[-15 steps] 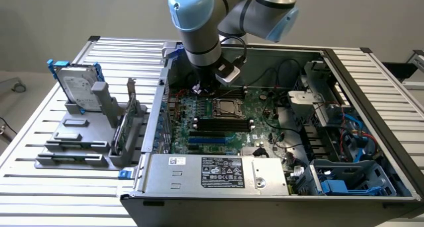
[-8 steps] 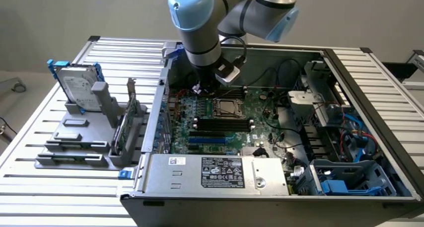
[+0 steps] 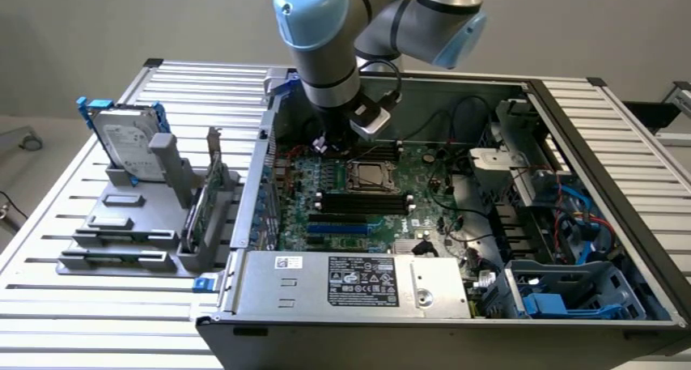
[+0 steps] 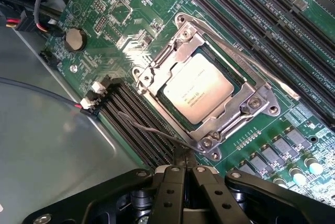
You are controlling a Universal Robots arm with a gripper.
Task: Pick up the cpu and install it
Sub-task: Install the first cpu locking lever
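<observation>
Well, the small flat square silver-grey cpu [image 4: 199, 89] lies inside the square dark metal socket frame [image 4: 256, 103] on the green circuit board [image 4: 131, 20]. It looks flat and lined up with the frame's sides. In the exterior view, the cpu [image 3: 370, 176] sits near the middle of the board.

The black gripper [image 4: 183, 174] has its two fingers pressed tight together, and there is nothing between them. The tips are just beside the end of a thin grey wire lever [image 4: 152, 129] at one corner of the socket. I cannot tell if they touch it.

I think the step now is about this lever, since the chip is already in its place. To do it well, the tips should press only on the wire, slowly and gently. They should not bump the shiny chip top or the tiny parts on the board. A slip here could scratch something.

The big open grey computer case [image 3: 324, 342] holds the green board, a silver power box with a white label [image 3: 362, 281], a blue plastic cage [image 3: 572, 293] and many cables. On the exterior view's left, a grey plastic rack [image 3: 119, 224] holds a silver hard drive with a blue bracket [image 3: 121, 139], standing on its edge.
</observation>
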